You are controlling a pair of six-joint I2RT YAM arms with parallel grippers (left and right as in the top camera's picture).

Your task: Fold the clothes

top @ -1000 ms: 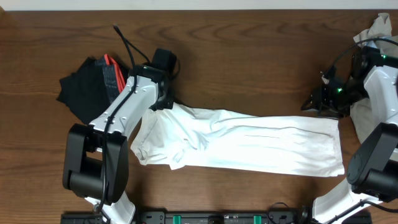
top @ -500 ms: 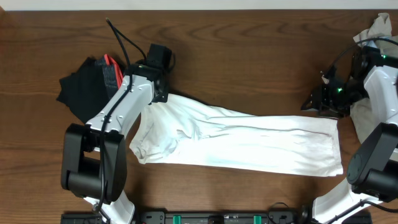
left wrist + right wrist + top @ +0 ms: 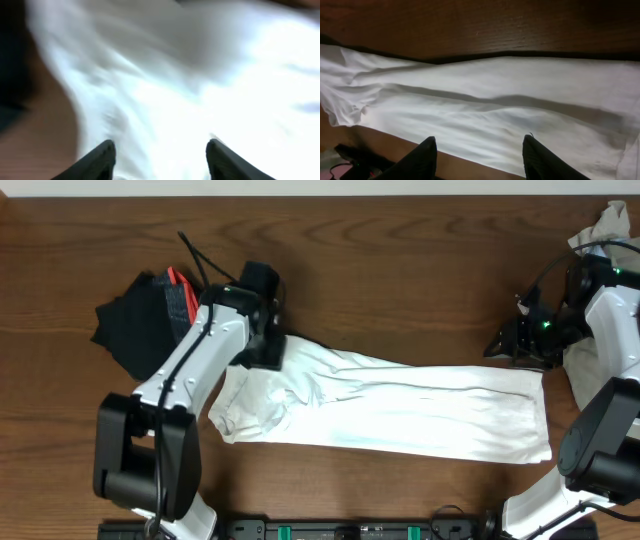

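Observation:
The white T-shirt (image 3: 400, 410) lies in a long folded band across the table's middle, bunched at its left end. My left gripper (image 3: 268, 348) hovers over the shirt's upper left corner. In the blurred left wrist view its jaws (image 3: 161, 152) stand open, with the white cloth (image 3: 200, 75) below them and nothing between them. My right gripper (image 3: 503, 346) hangs just beyond the shirt's upper right corner. It is open (image 3: 477, 145) above the white fabric (image 3: 495, 100). A black garment (image 3: 135, 325) with a grey-and-red band (image 3: 180, 290) lies at the left.
A pale beige garment (image 3: 605, 225) is heaped at the far right corner behind the right arm. Bare brown wood (image 3: 400, 270) stretches behind the shirt. The table's front edge, with the arm bases, runs just below the shirt.
My left gripper was shut on the shirt's upper left corner and has opened, letting the cloth go, with a small shift there. The right arm has stayed still.

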